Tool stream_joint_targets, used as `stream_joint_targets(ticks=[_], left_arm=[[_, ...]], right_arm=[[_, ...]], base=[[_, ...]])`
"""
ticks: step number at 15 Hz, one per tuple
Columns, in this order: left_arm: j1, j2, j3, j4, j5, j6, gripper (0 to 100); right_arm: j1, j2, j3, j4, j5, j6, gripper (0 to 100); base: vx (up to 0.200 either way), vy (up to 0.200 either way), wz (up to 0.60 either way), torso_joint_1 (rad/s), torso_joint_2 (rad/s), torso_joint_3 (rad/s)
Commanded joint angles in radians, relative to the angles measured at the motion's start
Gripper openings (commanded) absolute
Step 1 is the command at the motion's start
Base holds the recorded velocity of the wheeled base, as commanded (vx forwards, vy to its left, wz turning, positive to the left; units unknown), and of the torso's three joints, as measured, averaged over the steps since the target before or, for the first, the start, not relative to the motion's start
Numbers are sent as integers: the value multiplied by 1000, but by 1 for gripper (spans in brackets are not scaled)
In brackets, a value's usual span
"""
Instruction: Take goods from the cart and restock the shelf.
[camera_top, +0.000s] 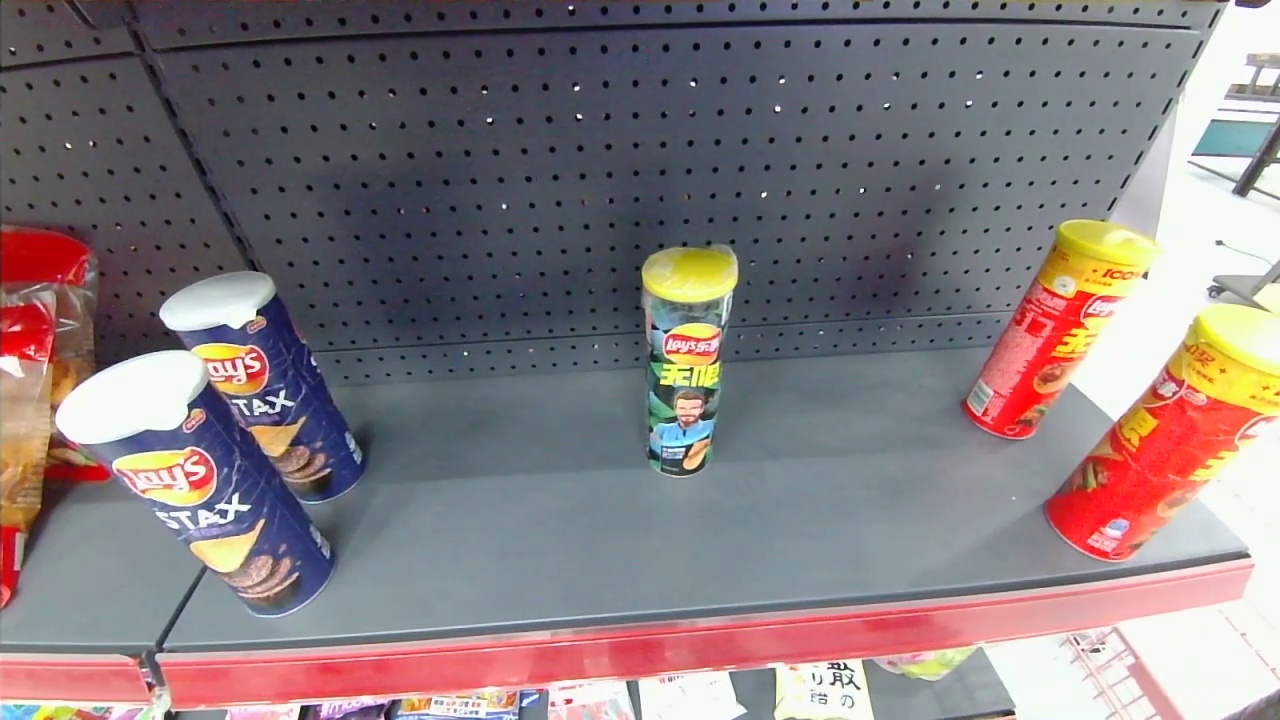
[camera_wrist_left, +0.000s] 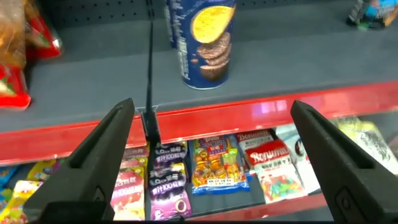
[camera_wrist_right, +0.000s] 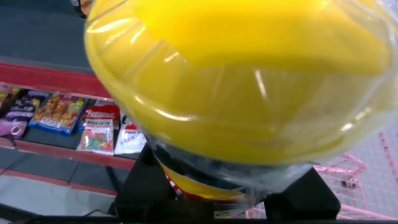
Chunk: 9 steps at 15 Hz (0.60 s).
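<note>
Five cans already stand upright on the shelf (camera_top: 560, 520): two blue cans (camera_top: 200, 480) (camera_top: 265, 385) at the left, one green can (camera_top: 687, 365) alone near the middle towards the back, and two red cans (camera_top: 1060, 330) (camera_top: 1165, 440) at the right end. They stand well apart, with wide bare stretches on both sides of the green can, so the restocking looks partly done at best. A sixth can (camera_wrist_right: 242, 74) with a yellow lid sits in the right gripper (camera_wrist_right: 227, 186), whose black fingers pinch it from both sides just below the lid. It hangs in front of the shelves, with the pink cart (camera_wrist_right: 354, 180) behind it, and is not yet set down. The left gripper (camera_wrist_left: 211, 109) is spread wide and holds nothing. It hangs in front of the shelf's red lip, with the front blue can just beyond it and snack bags (camera_wrist_left: 217, 162) on the tier below. What is left, as I judge it, is to stand the sixth can in one of the gaps and then fetch more. How much stock the cart has I cannot tell
</note>
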Motion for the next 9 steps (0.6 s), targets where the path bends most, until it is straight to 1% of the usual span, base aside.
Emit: stream_joint_targets(ticks=[1,2,3,4,5,6,7,8,9], left_arm=[[-20,78,-118,-6,-73,-17,100],[-41,268,-334,6,-150,-62,100],[-75,366,-448,4,-257,-68,100],[-110,429,-488,4,-373,-50,100],[-130,541,-511,1,-508,35,100],[-139,659,-544,-6,-573,87,100],[-155,785,-610,-19,-599,111,100],[-199,914,-676,-45,-596,135,100],[-244,992,-709,-69,-591,156,100]], right_arm=[[1,12,10,-2,16,10,0],[0,12,10,-1,28,10,0],[0,11,13,2,29,10,0],[0,14,13,4,26,9,0],[-2,43,-1,-2,23,9,0],[-5,58,-15,-4,23,7,0],[-3,72,-27,-4,28,7,0],[0,89,-36,-5,31,7,0],[1,103,-50,-7,34,10,0]], base=[[0,0,0,0,0,0],[0,0,0,0,0,0],[0,0,0,0,0,0],[0,0,0,0,0,0],[0,0,0,0,0,0],[0,0,0,0,0,0],[0,0,0,0,0,0],[0,0,0,0,0,0],[0,0,0,0,0,0]])
